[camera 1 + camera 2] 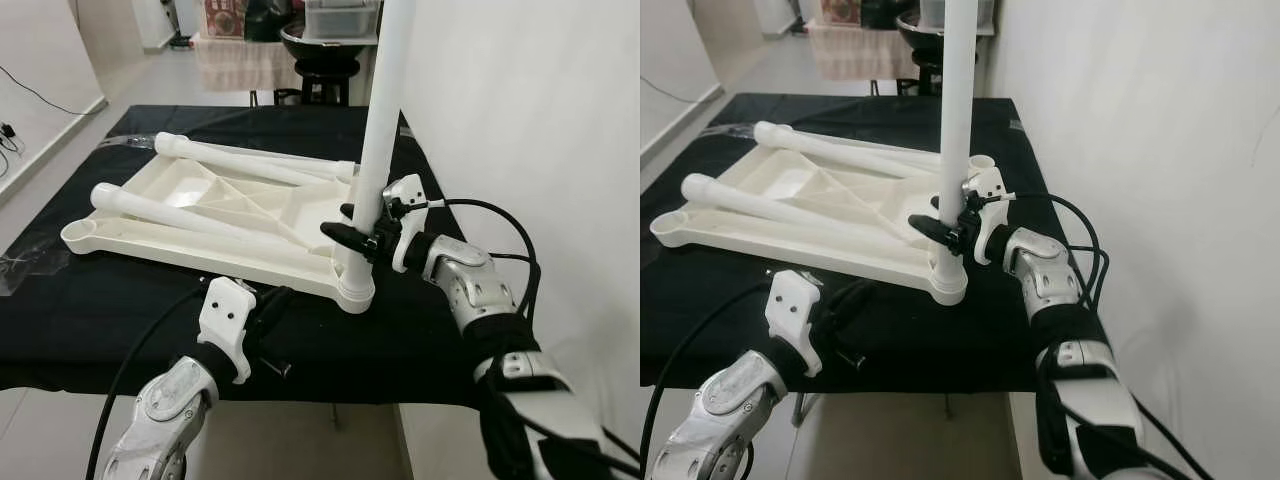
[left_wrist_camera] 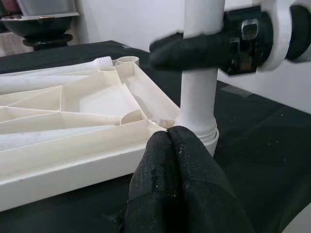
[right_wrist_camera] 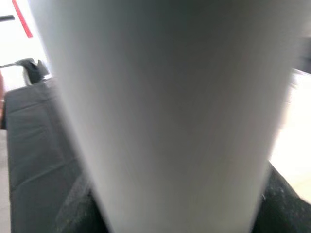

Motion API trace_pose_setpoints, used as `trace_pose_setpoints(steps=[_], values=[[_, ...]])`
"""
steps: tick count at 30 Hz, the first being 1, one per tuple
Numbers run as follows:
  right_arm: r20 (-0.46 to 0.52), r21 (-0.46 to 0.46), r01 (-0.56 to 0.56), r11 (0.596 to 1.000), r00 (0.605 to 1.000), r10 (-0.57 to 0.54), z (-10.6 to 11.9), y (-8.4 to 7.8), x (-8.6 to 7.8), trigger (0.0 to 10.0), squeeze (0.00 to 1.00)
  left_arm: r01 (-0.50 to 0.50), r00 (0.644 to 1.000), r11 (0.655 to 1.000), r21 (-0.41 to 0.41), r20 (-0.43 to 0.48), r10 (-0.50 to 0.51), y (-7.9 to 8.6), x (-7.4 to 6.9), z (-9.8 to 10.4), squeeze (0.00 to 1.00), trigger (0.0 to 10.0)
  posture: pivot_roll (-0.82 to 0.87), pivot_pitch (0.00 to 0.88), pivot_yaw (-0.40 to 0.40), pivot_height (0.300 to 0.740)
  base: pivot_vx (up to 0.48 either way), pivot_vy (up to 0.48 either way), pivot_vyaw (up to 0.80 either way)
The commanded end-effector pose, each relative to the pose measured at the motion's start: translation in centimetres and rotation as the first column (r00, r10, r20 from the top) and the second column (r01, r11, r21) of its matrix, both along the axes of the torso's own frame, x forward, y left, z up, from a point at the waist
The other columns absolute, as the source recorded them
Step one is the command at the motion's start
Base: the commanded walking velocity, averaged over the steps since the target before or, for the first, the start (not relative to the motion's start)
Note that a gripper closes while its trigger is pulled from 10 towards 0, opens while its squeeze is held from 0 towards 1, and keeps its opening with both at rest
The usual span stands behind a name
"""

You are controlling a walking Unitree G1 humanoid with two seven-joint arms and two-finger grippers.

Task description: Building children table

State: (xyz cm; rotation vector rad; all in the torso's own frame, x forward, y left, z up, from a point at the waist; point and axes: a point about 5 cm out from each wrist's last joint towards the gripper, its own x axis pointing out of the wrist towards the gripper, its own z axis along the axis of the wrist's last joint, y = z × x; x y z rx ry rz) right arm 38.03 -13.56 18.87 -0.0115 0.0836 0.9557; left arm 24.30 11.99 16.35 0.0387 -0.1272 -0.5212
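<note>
Left gripper (image 1: 272,318) sits nearest, low at the front edge of the table (image 1: 420,340), its jaws pressed together and holding nothing; in its wrist view the tips rest just before the near rim of the tabletop (image 1: 200,215), apparently to brace that panel against sliding or turning. Tabletop lies upside down on the black cloth, ribbed underside up, so its corner sockets face upward for the legs. Three loose legs (image 1: 190,213) lie across it, not yet fitted. Right gripper (image 1: 362,238) pinches the upright leg (image 1: 383,110) low on its shaft, just above the near right corner socket (image 1: 355,290); the leg runs straight up between the jaws, its foot seated in the socket. Judged: the low grip suits turning the leg home while keeping it plumb.
</note>
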Motion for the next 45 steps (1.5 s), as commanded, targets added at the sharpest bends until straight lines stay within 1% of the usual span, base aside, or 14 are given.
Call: trace_pose_setpoints(steps=[1, 2, 3, 18, 20, 21, 23, 33, 34, 35, 36, 43, 44, 45], values=[[0.002, -0.002, -0.035, 0.999, 0.999, 0.035, 0.4, 0.5, 0.2, 10.0, 0.0, -0.005, 1.0, 1.0, 0.006, -0.005, 0.005, 0.1, -0.1, -0.2, 0.0, 10.0, 0.08, 0.031, -0.063, 0.74, 0.0, 0.0, 0.0], [-0.003, 0.013, -0.04, 0.999, 0.999, 0.04, 0.7, 0.5, 0.3, 10.0, 0.0, -0.007, 1.0, 1.0, 0.006, -0.004, 0.007, 0.1, -0.1, -0.2, 0.0, 10.0, 0.08, 0.031, -0.063, 0.74, 0.0, 0.0, 0.0], [-0.007, 0.025, -0.048, 0.999, 0.999, 0.048, 0.9, 0.5, 0.5, 0.0, 0.0, -0.01, 1.0, 1.0, 0.006, -0.003, 0.01, 0.2, -0.1, -0.2, 0.0, 10.0, 0.09, 0.037, -0.065, 0.74, 0.0, 0.0, 0.0], [-0.036, 0.037, 0.047, 0.998, 0.998, -0.045, -1.7, -1.2, 0.0, 0.0, 0.0, -0.012, 1.0, 1.0, 0.004, -0.007, 0.012, 0.2, -0.4, -0.2, 0.0, 10.0, 0.07, 0.064, -0.062, 0.74, 0.0, 0.0, 0.0], [-0.05, 0.003, 0.188, 0.982, 0.981, -0.188, -3.1, -1.3, -0.2, 0.0, 0.0, -0.011, 1.0, 1.0, 0.007, -0.012, 0.011, 0.3, -0.5, -0.3, 0.0, 10.0, 0.07, 0.067, -0.059, 0.74, 0.0, 0.0, 0.0], [-0.073, -0.047, 0.474, 0.879, 0.876, -0.477, -5.1, -1.5, -0.5, 0.0, 0.0, -0.01, 1.0, 1.0, 0.009, -0.017, 0.01, 0.5, -0.5, -0.3, 0.0, 10.0, 0.05, 0.078, -0.043, 0.74, 0.0, 0.0, 0.0], [-0.102, -0.066, 0.551, 0.832, 0.825, -0.555, -7.0, 0.5, -2.4, 0.0, 0.0, -0.008, 1.0, 1.0, 0.01, -0.026, 0.008, 0.6, -0.5, -0.5, 0.0, 10.0, 0.05, 0.086, -0.021, 0.74, 0.0, 0.0, 0.0], [-0.099, -0.074, 0.576, 0.814, 0.808, -0.581, -6.8, 2.5, -2.3, 0.0, 0.0, 0.025, 0.999, 1.0, -0.006, -0.036, -0.025, -0.1, -0.6, -0.6, 0.0, 10.0, 0.06, 0.063, -0.031, 0.74, 0.0, 0.0, 0.0], [-0.095, -0.055, 0.559, 0.827, 0.822, -0.562, -6.4, 2.6, -1.9, 10.0, 0.0, 0.011, 0.999, 1.0, -0.004, -0.031, -0.012, 0.2, -0.4, -0.5, 0.0, 10.0, 0.06, 0.058, -0.029, 0.74, 0.0, 0.0, 0.0], [-0.081, -0.037, 0.544, 0.839, 0.835, -0.545, -5.9, 2.7, -1.6, 10.0, 0.35, 0.003, 1.0, 1.0, -0.003, -0.027, -0.003, 0.4, -0.3, -0.4, 0.0, 10.0, 0.07, 0.056, -0.03, 0.74, 0.0, 0.0, 0.0], [-0.074, -0.019, 0.528, 0.849, 0.846, -0.528, -5.4, 2.7, -1.4, 10.0, 1.0, 0.0, 1.0, 1.0, -0.003, -0.024, 0.0, 0.5, -0.2, -0.3, 0.0, 10.0, 0.07, 0.055, -0.03, 0.74, 0.0, 0.0, 0.0], [0.001, 0.113, 0.259, 0.959, 0.965, -0.261, -1.3, 2.9, -0.8, 10.0, 0.93, 0.013, 1.0, 1.0, -0.006, -0.025, -0.013, 0.0, -0.3, -0.4, 0.0, 10.0, 0.06, 0.047, -0.03, 0.74, 0.0, 0.0, 0.0], [0.026, 0.108, 0.197, 0.974, 0.979, -0.201, -0.6, 2.5, -0.7, 10.0, 0.0, 0.013, 1.0, 1.0, -0.006, -0.025, -0.013, 0.0, -0.2, -0.4, 0.0, 10.0, 0.06, 0.046, -0.033, 0.74, 0.0, 0.0, 0.0], [0.041, 0.091, 0.144, 0.985, 0.988, -0.148, -0.2, 2.2, -0.6, 10.0, 0.0, 0.012, 1.0, 1.0, -0.006, -0.025, -0.012, 0.0, -0.2, -0.4, 0.0, 10.0, 0.07, 0.044, -0.036, 0.74, 0.0, 0.0, 0.0]])
